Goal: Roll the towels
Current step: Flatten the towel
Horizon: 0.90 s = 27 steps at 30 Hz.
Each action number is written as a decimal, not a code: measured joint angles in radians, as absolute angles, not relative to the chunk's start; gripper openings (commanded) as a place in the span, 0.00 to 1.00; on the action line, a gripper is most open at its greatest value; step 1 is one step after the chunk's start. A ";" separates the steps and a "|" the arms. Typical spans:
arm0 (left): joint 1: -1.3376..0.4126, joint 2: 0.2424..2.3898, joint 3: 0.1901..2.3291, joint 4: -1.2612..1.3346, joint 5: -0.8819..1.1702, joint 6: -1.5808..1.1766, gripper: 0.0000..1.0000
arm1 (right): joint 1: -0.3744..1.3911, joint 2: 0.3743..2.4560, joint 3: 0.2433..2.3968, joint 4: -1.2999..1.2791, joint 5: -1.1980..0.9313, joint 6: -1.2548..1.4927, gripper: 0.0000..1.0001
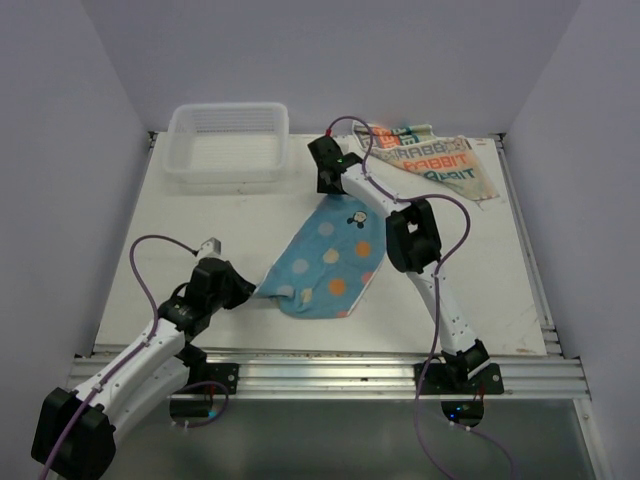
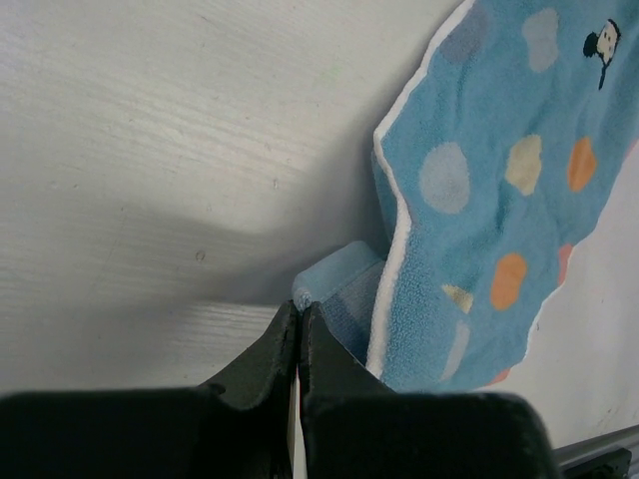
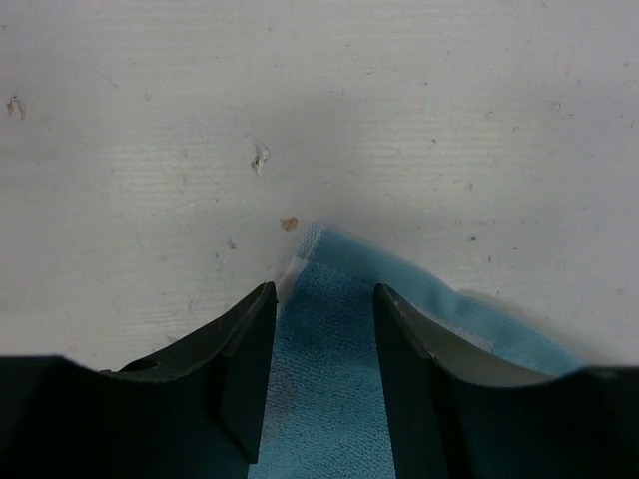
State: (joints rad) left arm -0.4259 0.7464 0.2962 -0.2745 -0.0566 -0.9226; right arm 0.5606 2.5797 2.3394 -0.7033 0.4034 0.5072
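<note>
Left claw (image 2: 300,314) sits low at the near left of the desk (image 1: 190,240), jaws pressed together with no gap. Its tips are right at the folded-over near-left corner of the blue towel (image 1: 325,265); whether any cloth is pinched I cannot tell. Bare desk spreads to its left and on its far side up to the white basket (image 1: 228,140) at far left, and a metal rail (image 1: 330,372) runs along the near edge. The blue towel lies mostly flat on a diagonal mid-desk, dotted pale blue, cream and orange, edged white. Right claw (image 3: 324,290) stands at its far corner, jaws about half apart, one finger on either side of the cloth, gripping nothing. Open desk lies to the right. The cream towel (image 1: 440,160), crumpled and lettered RABBIT, sits at the far-right edge, well apart.
</note>
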 measured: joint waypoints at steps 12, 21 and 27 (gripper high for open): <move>-0.426 0.747 0.296 -0.274 -0.056 -0.904 0.00 | 0.546 2.607 2.373 -0.688 0.401 0.495 0.42; -0.426 0.763 0.297 -0.271 -0.057 -0.898 0.00 | 0.540 2.629 2.399 -0.693 0.402 0.481 0.26; -0.426 0.776 0.299 -0.271 -0.057 -0.897 0.00 | 0.535 2.627 2.394 -0.691 0.402 0.471 0.15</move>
